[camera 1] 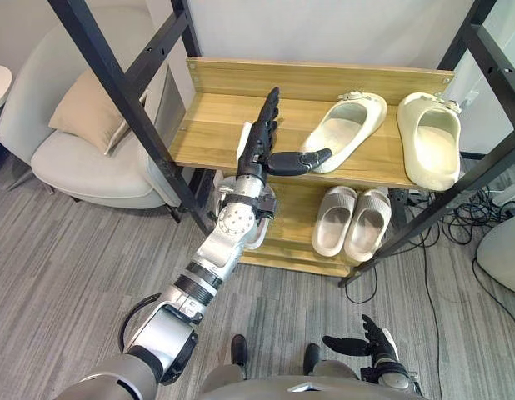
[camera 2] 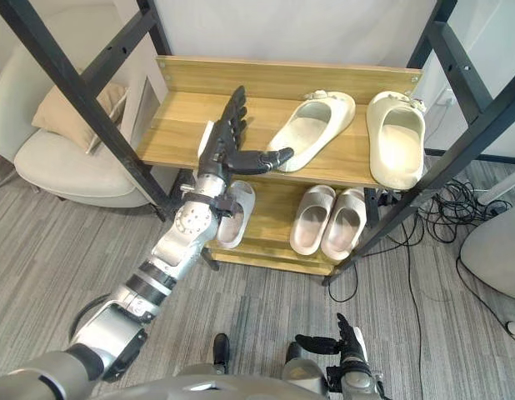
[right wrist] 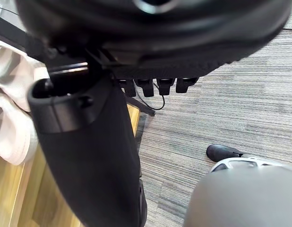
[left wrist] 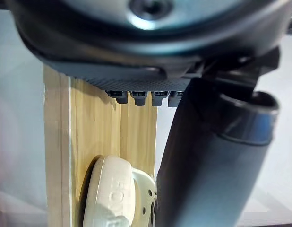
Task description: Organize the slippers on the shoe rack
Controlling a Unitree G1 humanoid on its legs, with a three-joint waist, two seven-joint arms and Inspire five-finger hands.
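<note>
Left hand (camera 1: 259, 146) is out over the top shelf (camera 1: 209, 125) of the rack, fingers straight and together, thumb stuck out sideways, holding nothing. The slipper I want (camera 1: 345, 129) lies just to the right of it, on the same shelf. The thumb tip reaches its near end, but I can't tell if it's touching or only just beside; the left wrist view shows that end (left wrist: 110, 194) close by the thumb.

The slipper's long axis runs on a slant, near end toward my hand, far end toward the back right. Its mate (camera 1: 431, 137) sits further right and points roughly straight front to back, so the two don't line up. My guess is the slanted one needs turning to match.

The left hand is far nearer. The right hand (camera 1: 370, 340) hangs low by the floor, fingers straight and together, empty.

On the lower shelf, a neat pair (camera 1: 353, 221) lies side by side, and another pale slipper (camera 2: 237, 208) is partly hidden under my forearm. A black frame post (camera 1: 116, 83) crosses left of the shelf, clear of the hand. An armchair (camera 1: 82, 158) stands well off to the left. Nothing lies between thumb and slipper.
</note>
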